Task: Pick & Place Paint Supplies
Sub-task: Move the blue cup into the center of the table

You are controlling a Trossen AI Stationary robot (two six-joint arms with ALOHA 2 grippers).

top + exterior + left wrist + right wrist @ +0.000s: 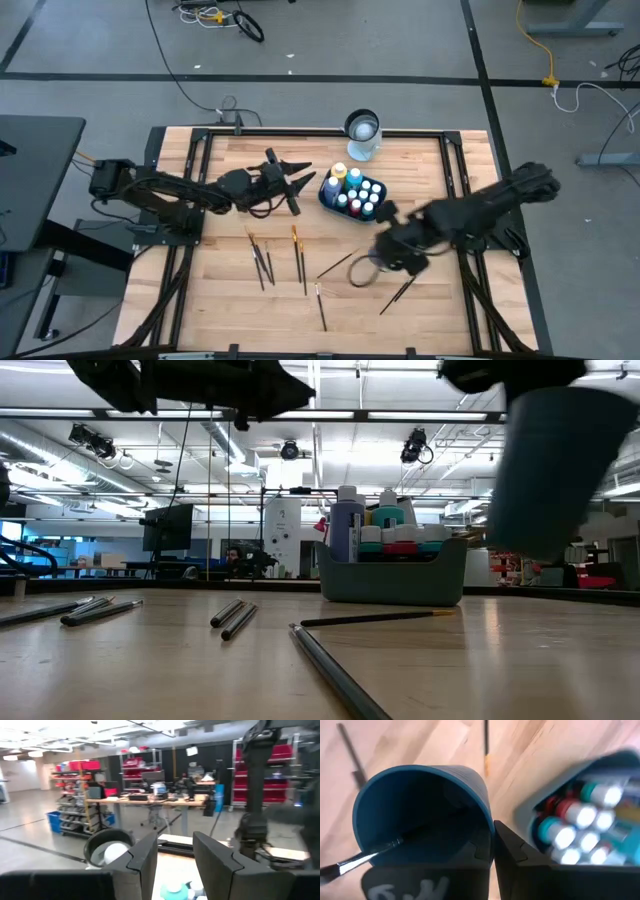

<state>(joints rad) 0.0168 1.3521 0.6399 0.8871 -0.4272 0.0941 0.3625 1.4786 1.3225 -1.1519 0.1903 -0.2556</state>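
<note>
My right gripper [492, 847] is shut on a dark blue cup [420, 815], which hangs clear above the table [560, 470] to the near right of the bin. One brush [370, 855] stands in the cup, bristle end out. A grey bin [352, 193] holds the small paint bottles [385, 530] with coloured caps. Several dark-handled brushes [262, 260] lie flat on the wooden table. My left gripper [300, 187] hovers open and about level just left of the bin, with nothing between its fingers [145, 860]. My right gripper pinches the cup's wall at the rim [487, 832], one finger apparently inside the cup and one outside. The fingers come from above, slanting steeply down. The cup is lifted clear of the table, its mouth turned up toward the wrist.
A clear glass jar [362, 135] stands at the table's far edge behind the bin. Loose brushes are scattered over the middle and near part of the table [300, 255], [398, 292], [320, 305]. Bare wood lies along the near edge and the left side.
</note>
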